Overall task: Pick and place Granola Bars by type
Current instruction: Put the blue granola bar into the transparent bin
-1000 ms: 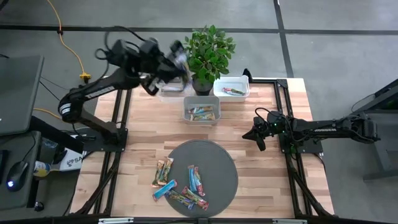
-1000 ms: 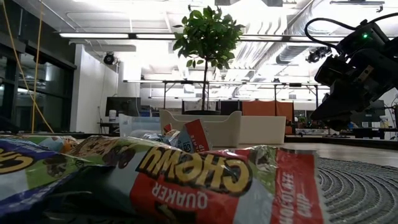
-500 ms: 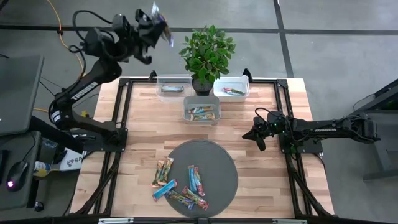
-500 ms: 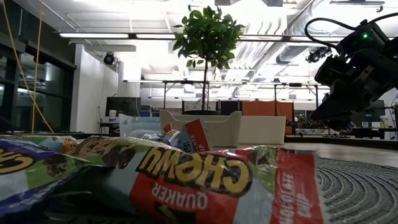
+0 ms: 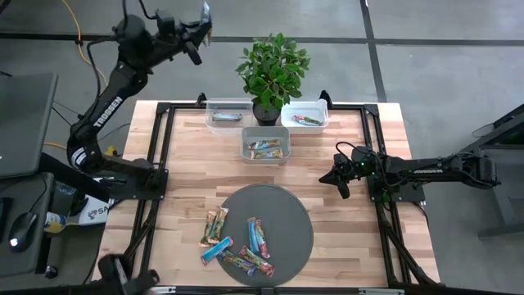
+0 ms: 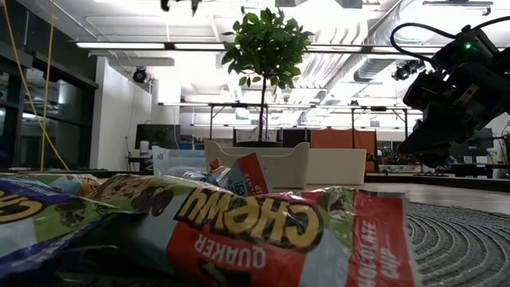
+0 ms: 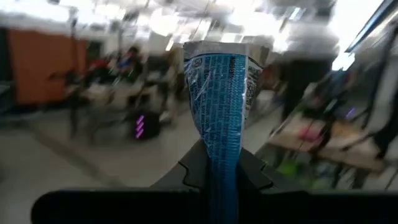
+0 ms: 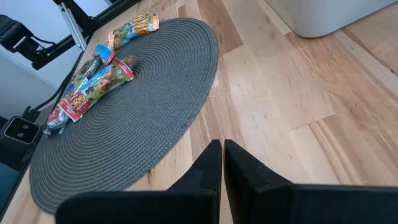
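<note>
High beyond the table's far edge, left gripper clamped on blue granola bar, right gripper closed, empty.

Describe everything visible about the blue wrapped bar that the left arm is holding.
The blue bar is a narrow, shiny foil-wrapped bar, bright blue with a white panel of small print and a crimped, sealed top edge. It stands upright, its lower end pinched between the shut jaws of the left gripper, and nothing else touches it. In the high view, the gripper holds it raised beyond the table's far edge, left of the potted plant and clear of the bins.
</note>
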### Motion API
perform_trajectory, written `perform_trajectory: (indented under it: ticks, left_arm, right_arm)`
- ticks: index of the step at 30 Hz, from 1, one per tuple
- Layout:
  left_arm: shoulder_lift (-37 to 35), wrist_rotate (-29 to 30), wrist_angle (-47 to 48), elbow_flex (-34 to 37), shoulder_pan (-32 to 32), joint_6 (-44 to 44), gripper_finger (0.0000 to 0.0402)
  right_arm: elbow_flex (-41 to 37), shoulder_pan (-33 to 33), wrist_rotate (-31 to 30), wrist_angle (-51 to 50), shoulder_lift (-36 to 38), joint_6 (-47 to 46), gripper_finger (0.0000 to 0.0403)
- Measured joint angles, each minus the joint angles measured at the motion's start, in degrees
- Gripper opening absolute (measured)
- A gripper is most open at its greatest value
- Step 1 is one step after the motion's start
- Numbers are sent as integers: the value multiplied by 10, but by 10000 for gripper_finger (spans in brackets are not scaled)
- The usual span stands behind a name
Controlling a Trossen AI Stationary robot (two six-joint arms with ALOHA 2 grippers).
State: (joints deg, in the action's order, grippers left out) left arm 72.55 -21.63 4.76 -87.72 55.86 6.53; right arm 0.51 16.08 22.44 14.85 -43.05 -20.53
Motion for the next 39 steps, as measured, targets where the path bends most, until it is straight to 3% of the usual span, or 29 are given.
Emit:
perform_trajectory:
  ticks: [9,20,27,39]
  left_arm:
    - [31,14,234,0,62,-163,35]
    - [122,92,399,0,64,-333,35]
    - [181,130,465,0,62,-402,35]
    - [244,188,473,0,5,-489,35]
  right_arm:
    - [0,0,0,0,0,0,0]
    - [0,0,0,0,0,0,0]
    - [0,0,0,0,0,0,0]
    - [0,0,0,0,0,0,0]
